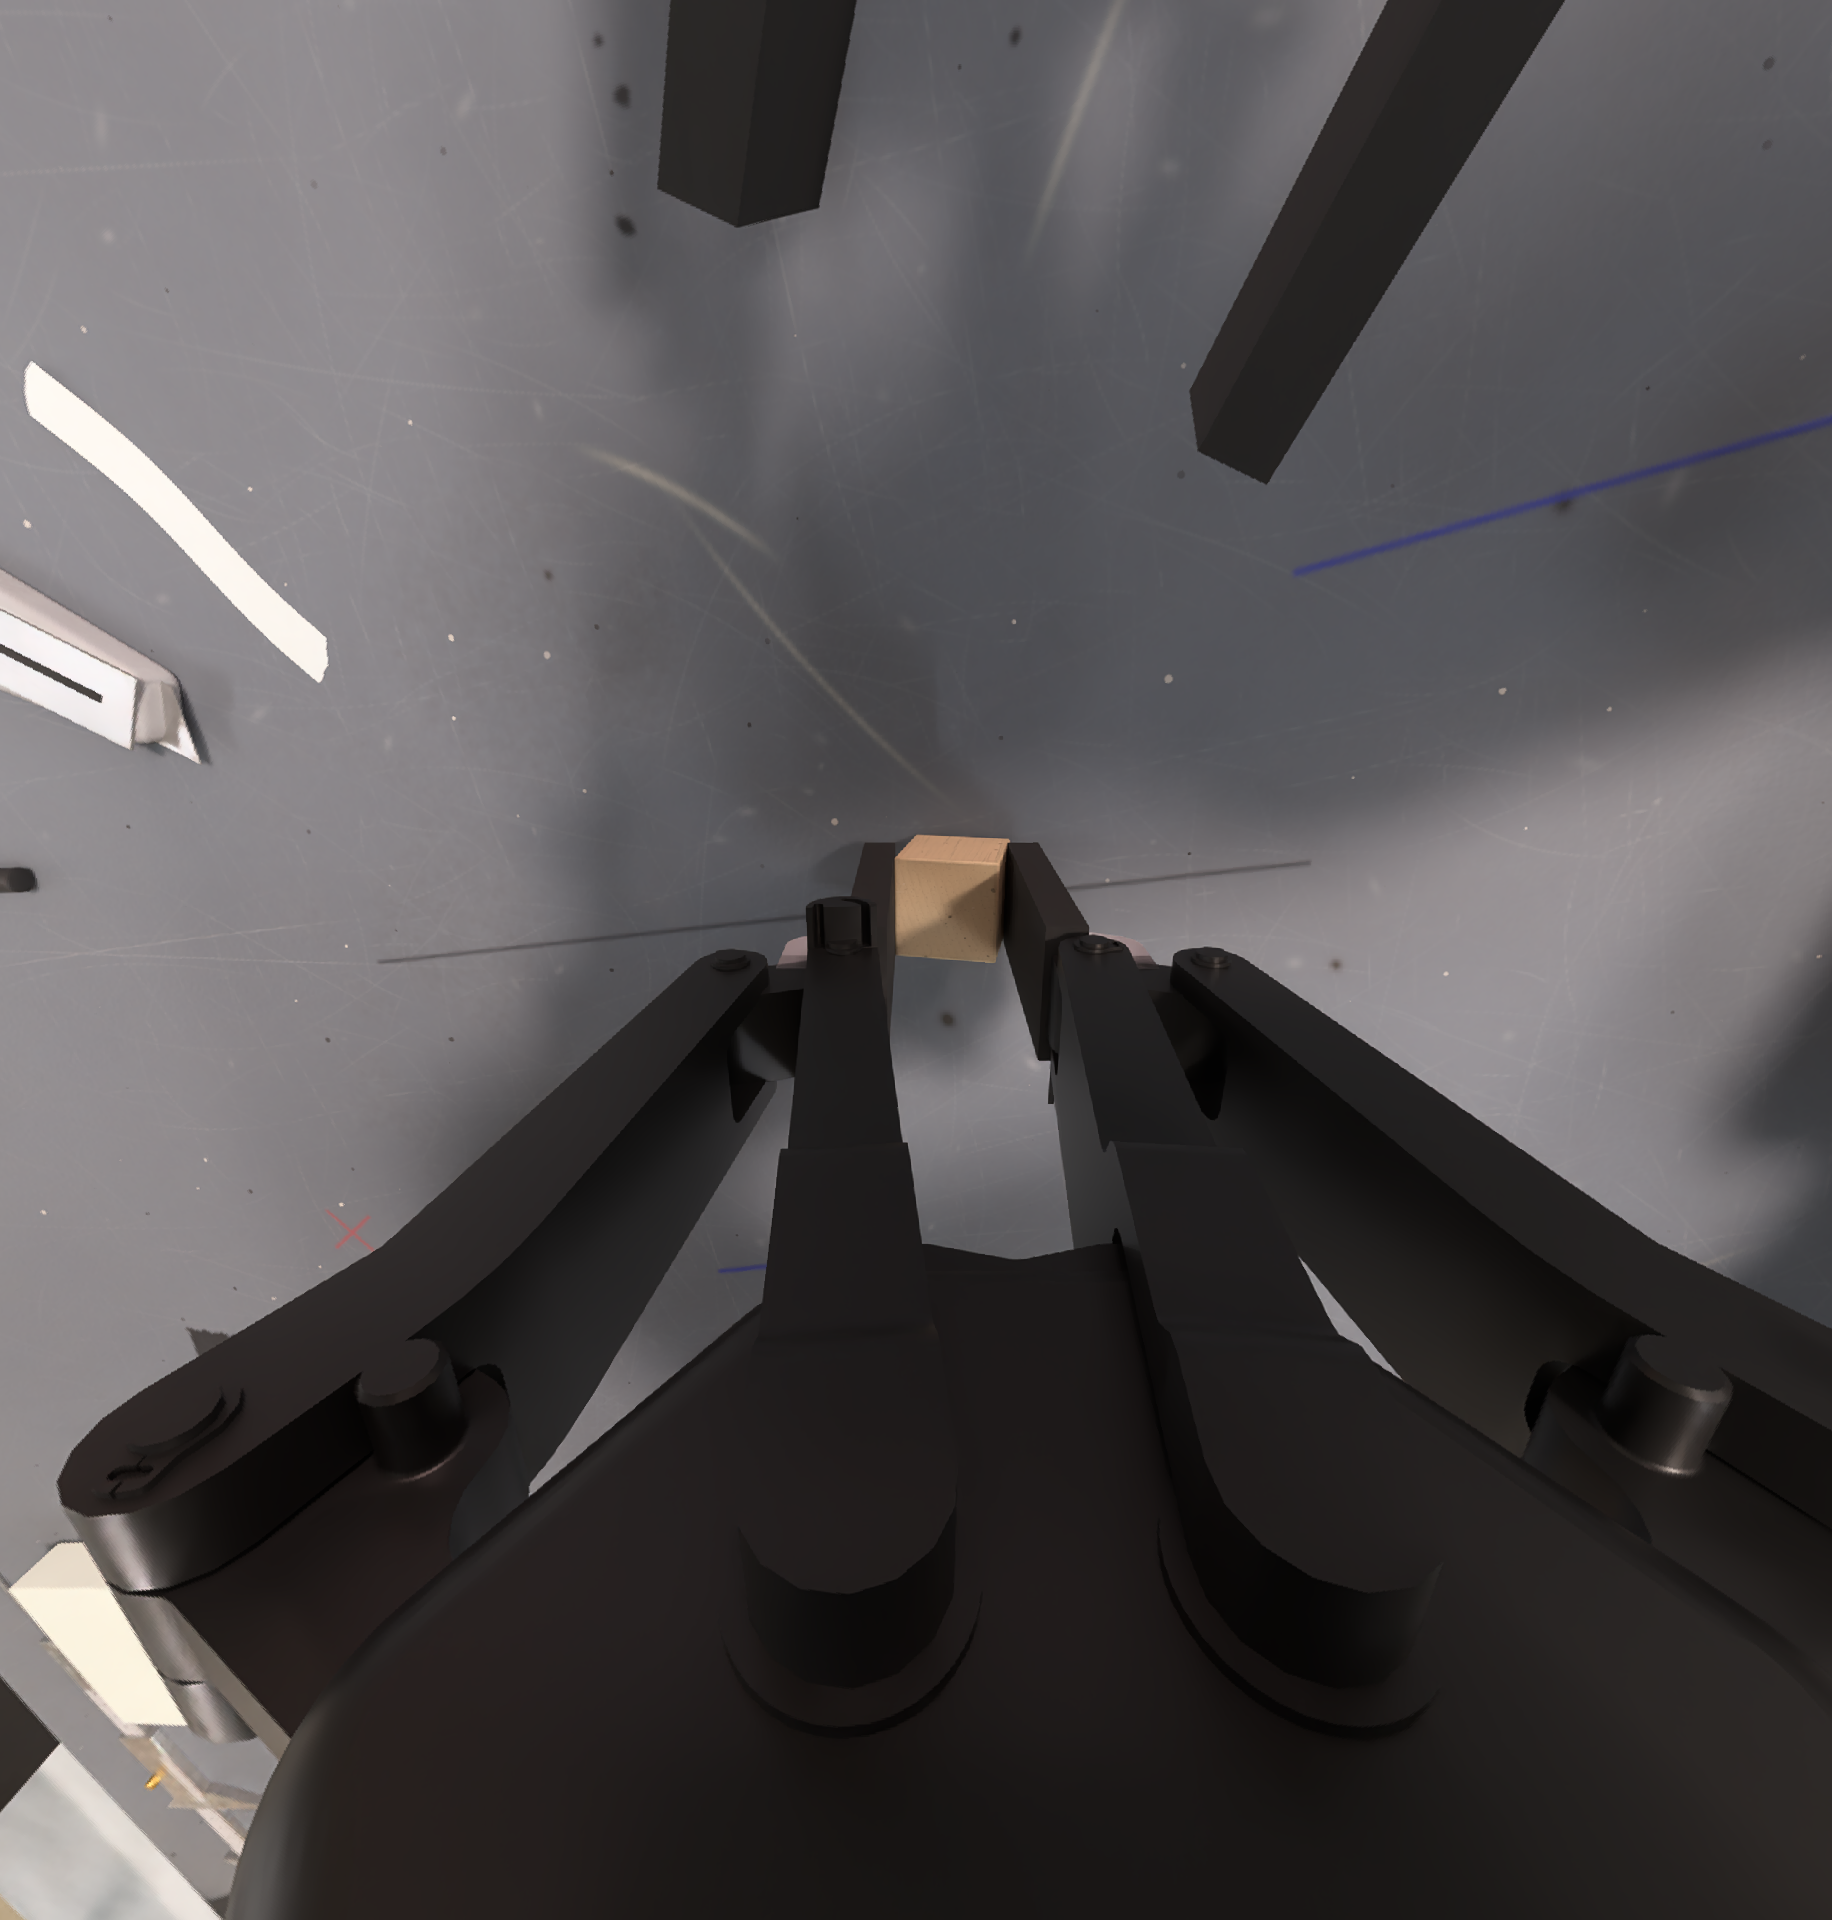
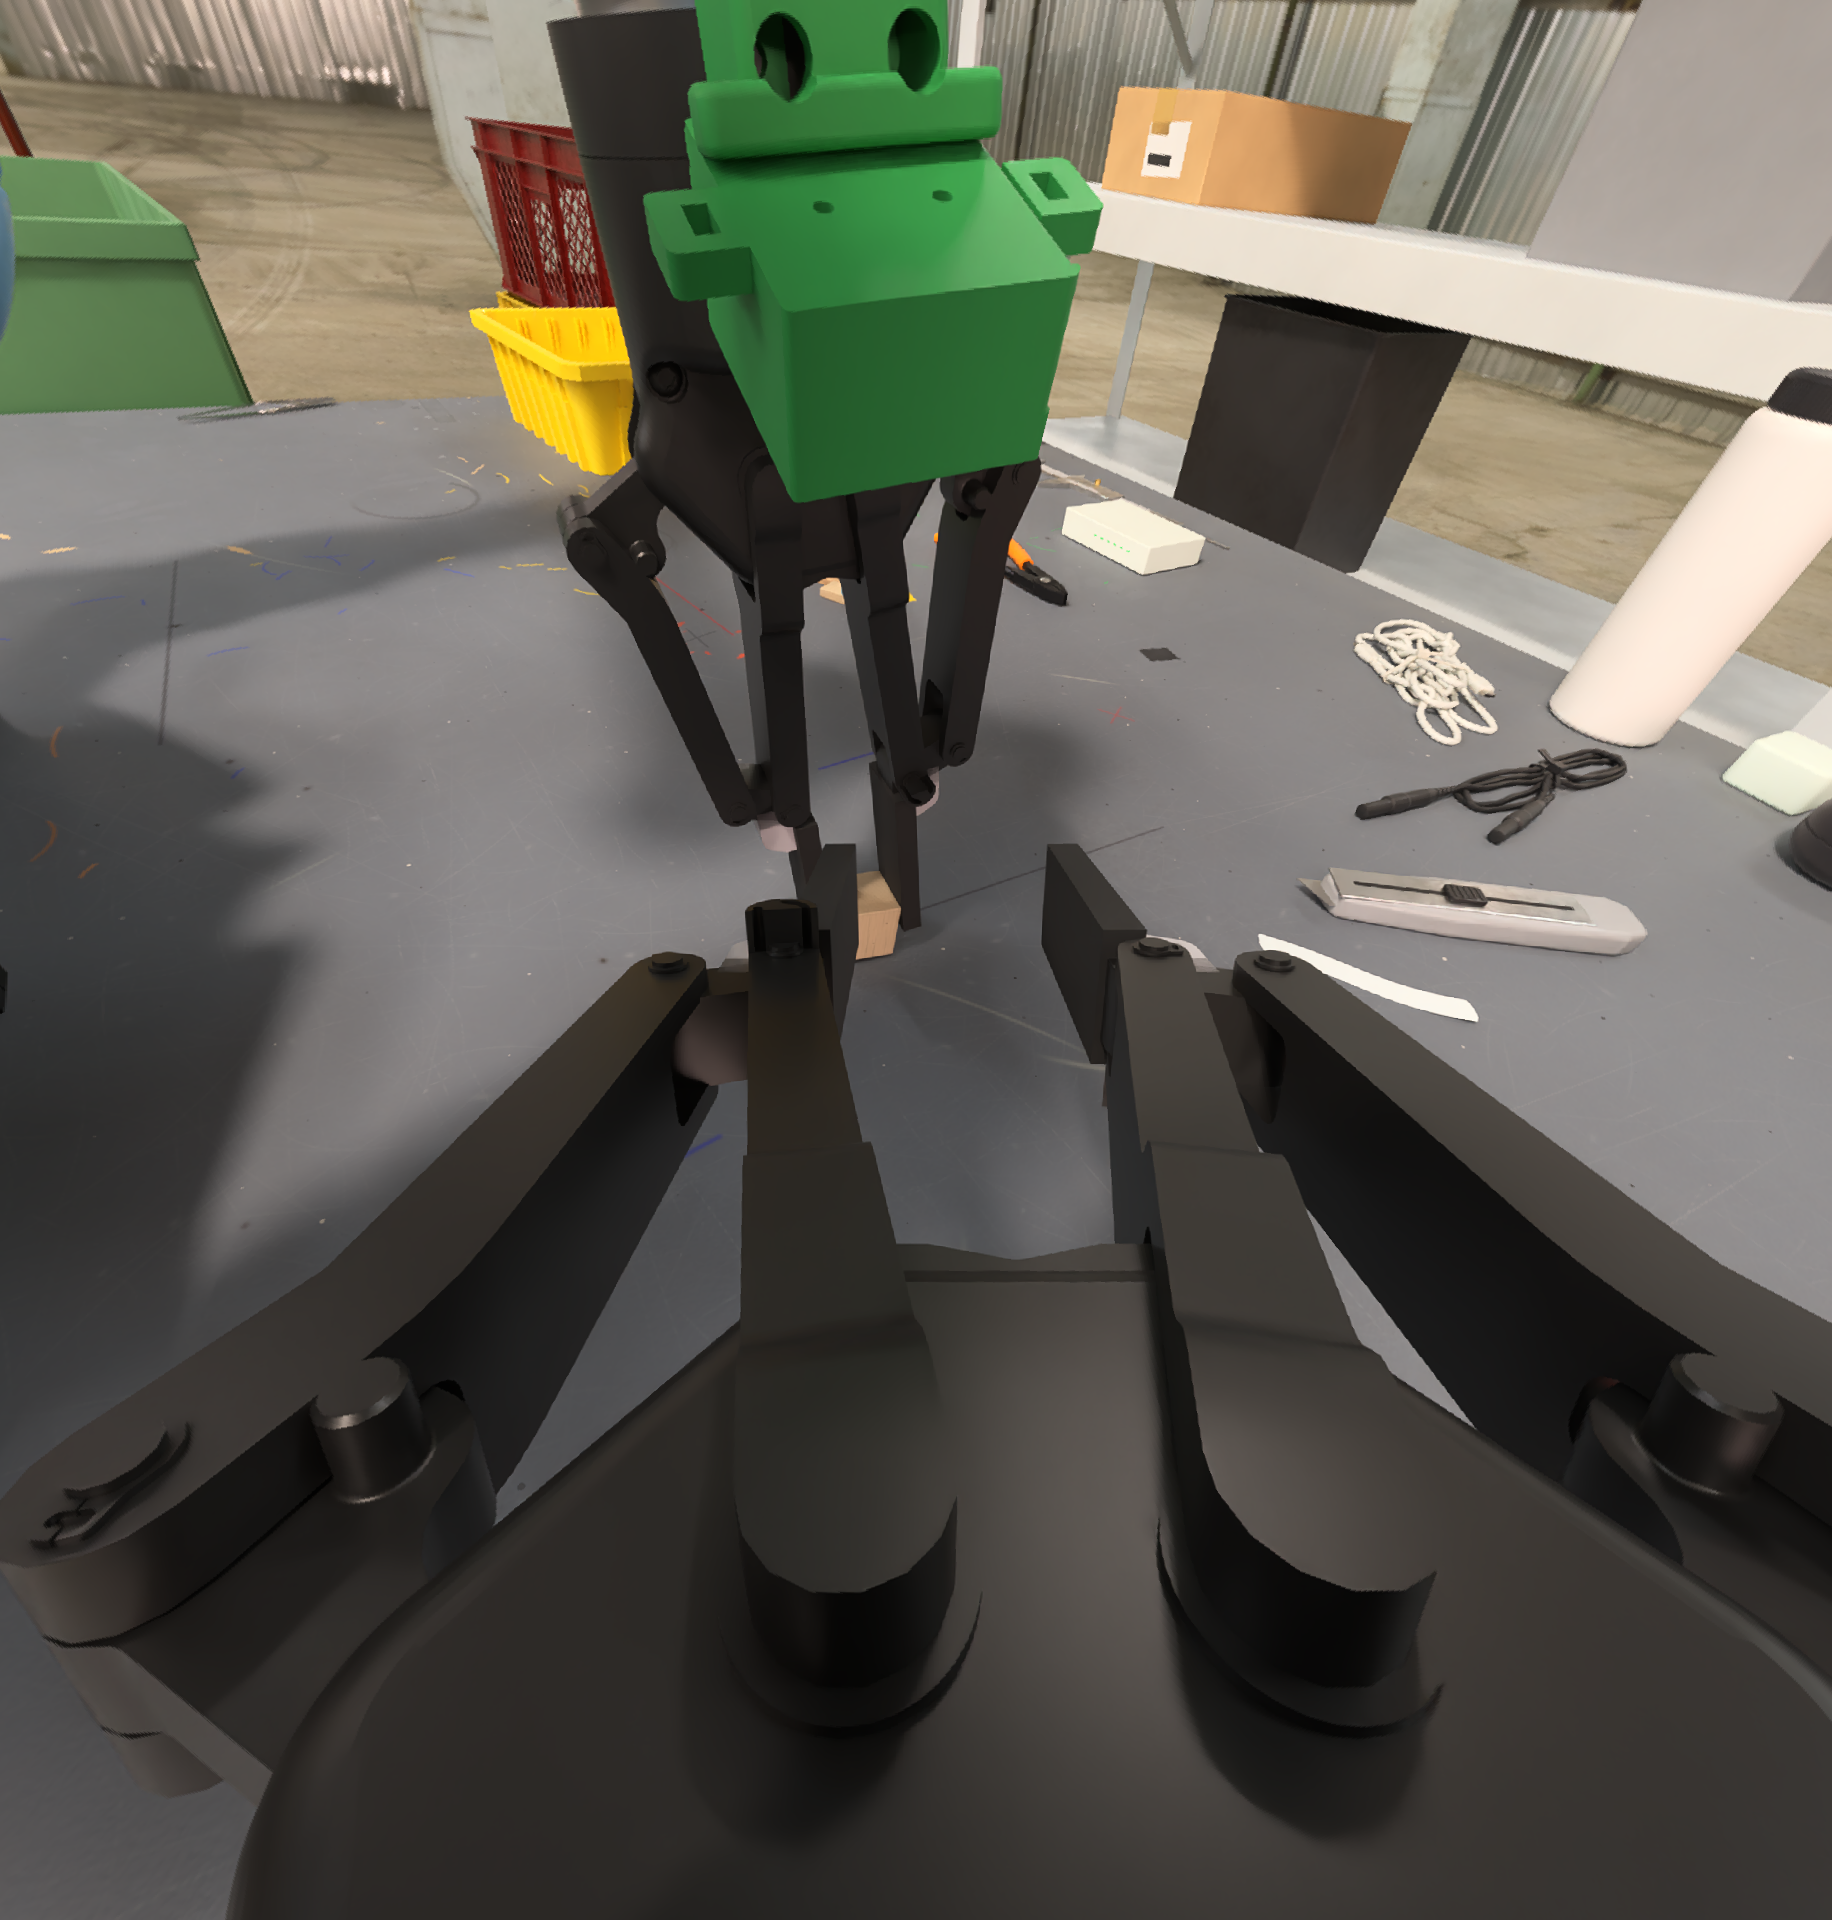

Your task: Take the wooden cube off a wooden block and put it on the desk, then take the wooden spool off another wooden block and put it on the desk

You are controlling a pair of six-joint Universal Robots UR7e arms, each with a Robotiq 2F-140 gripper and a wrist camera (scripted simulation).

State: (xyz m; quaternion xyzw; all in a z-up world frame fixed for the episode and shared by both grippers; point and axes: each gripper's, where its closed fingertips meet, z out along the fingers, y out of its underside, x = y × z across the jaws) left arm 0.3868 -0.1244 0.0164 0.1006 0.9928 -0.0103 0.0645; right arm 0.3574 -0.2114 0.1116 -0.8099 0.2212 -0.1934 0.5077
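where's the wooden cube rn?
The wooden cube sits between the left hand fingertips, low at the grey desk. In the right wrist view it is centre frame, just beyond the open right hand, left of the utility knife.

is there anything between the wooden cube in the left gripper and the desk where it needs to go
Nothing visible. The left gripper is shut on the wooden cube, and in the right wrist view the cube sits at or just above bare grey desk, with no other object beneath it.
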